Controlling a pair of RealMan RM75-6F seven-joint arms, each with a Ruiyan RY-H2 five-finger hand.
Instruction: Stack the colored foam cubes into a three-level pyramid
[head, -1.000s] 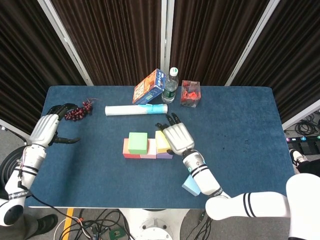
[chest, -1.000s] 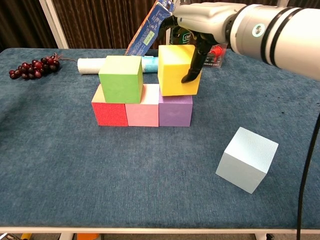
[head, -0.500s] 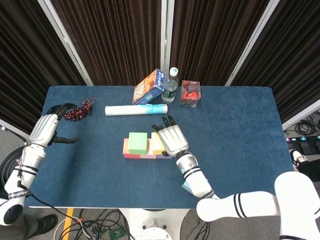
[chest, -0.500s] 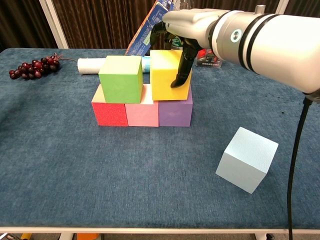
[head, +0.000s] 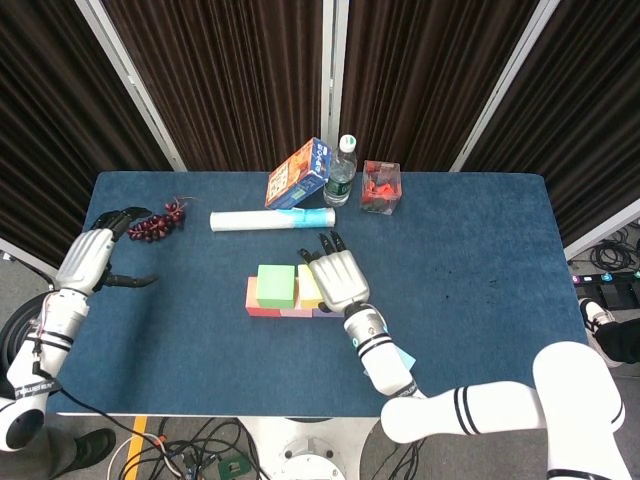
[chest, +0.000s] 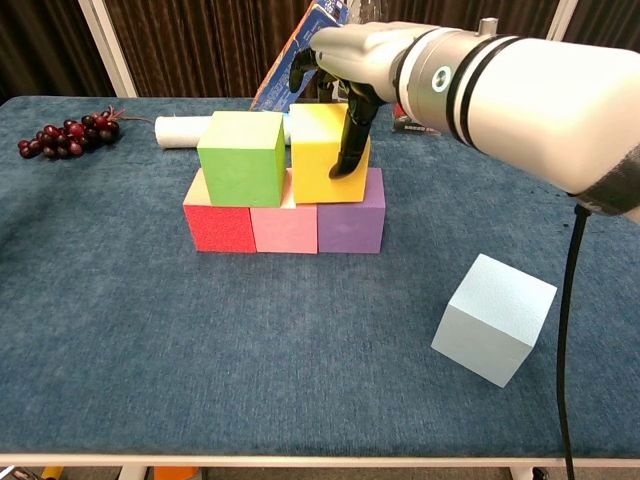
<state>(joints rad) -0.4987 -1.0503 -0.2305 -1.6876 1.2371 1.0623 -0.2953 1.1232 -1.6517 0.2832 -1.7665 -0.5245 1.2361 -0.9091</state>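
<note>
A: What is held at this moment, and where?

B: The yellow foam cube (chest: 325, 150) is gripped from above by the right hand (chest: 352, 60), a finger being laid down its front face. It sits on the second level, over the seam between the pink cube (chest: 285, 225) and the purple cube (chest: 351, 220), just beside the green cube (chest: 241, 157). The left hand (head: 93, 255) is kept well apart near the grapes (head: 158, 222), fingers loosely curled and nothing held.

A: What could be upset from here?

B: The green cube is likely to be nudged if the yellow one is pushed further left; it rests over the red cube (chest: 219, 225) and the pink one, and foam is shifted easily. The bottom row could also be dragged apart by sideways pressure.

A: And on release?

B: The yellow cube could be tipped or lifted if the fingers are drawn away while the front face is caught. Whether it is fully seated cannot be told. The pale blue cube (chest: 494, 317), lying alone on the table (chest: 200, 360), is judged to be meant for the top.
</note>
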